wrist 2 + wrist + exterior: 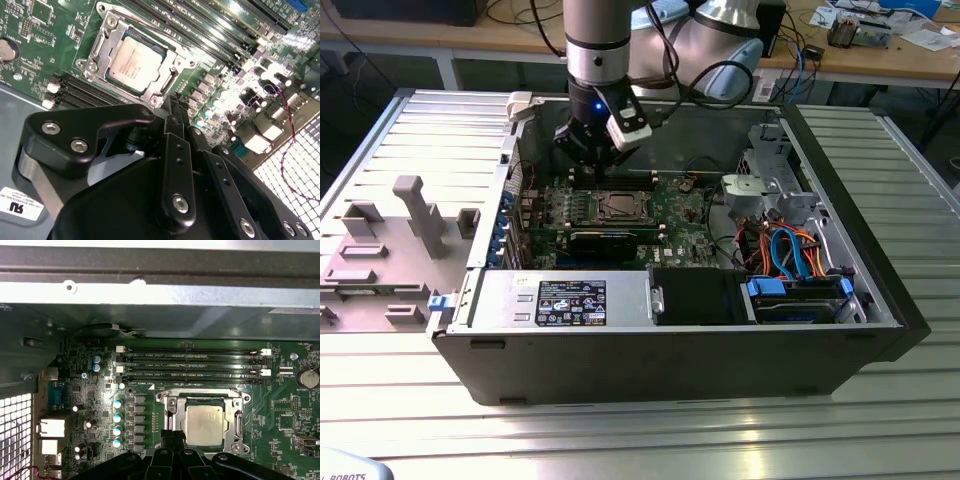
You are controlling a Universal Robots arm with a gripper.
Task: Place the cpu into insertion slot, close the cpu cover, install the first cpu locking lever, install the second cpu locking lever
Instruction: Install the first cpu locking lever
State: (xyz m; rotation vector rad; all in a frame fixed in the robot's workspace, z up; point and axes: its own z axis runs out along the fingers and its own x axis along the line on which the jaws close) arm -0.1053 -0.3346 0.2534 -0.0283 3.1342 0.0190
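The cpu (135, 63) is seen seated under the cpu cover (102, 47) (frame down), just beyond the gripper (172, 107) tips; jaws pressed together, nothing held.

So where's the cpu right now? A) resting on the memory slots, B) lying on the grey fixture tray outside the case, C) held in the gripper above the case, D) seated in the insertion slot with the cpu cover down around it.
D: in both wrist views the cpu sits in the insertion slot, framed by the cpu cover, with the gripper close beside it.
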